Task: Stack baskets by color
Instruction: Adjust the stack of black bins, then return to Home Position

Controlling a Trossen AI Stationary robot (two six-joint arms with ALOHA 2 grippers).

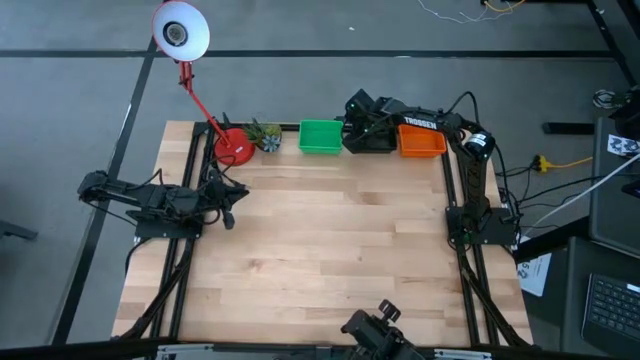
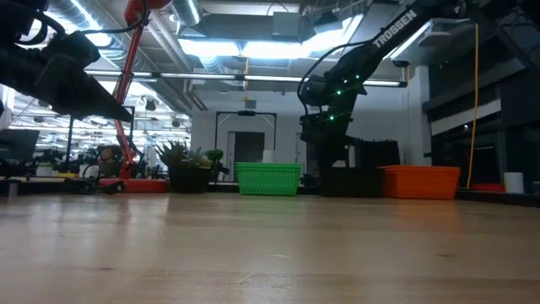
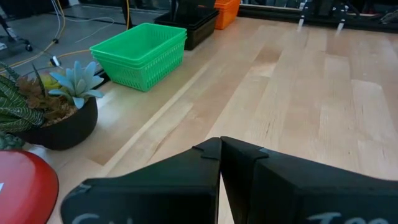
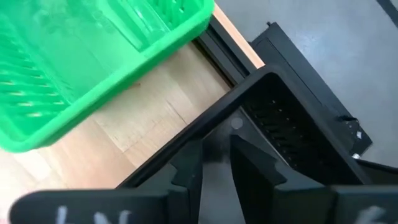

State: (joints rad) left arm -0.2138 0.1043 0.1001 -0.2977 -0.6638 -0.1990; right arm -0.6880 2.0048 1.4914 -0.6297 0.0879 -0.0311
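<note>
Three groups of baskets stand in a row along the table's far edge: green baskets (image 1: 320, 137), nested, then a black basket (image 1: 372, 140), then an orange one (image 1: 421, 141). My right gripper (image 1: 362, 118) reaches down over the black basket (image 4: 292, 124) from the right and is still part open. The green basket (image 4: 81, 68) lies just beside it. My left gripper (image 1: 232, 208) hovers shut and empty at the table's left side, its fingertips (image 3: 221, 144) together. My right gripper holds nothing yet. Both fingertips are over the basket's inside. The fingers come slanting down from above. The basket rests on the table.
A desk lamp's red base (image 1: 233, 146) and a small potted plant (image 1: 266, 136) stand left of the green baskets, at the far edge. The wooden table top (image 1: 330, 240) stretches bare toward the near edge, where a dark camera mount (image 1: 375, 330) sits.
</note>
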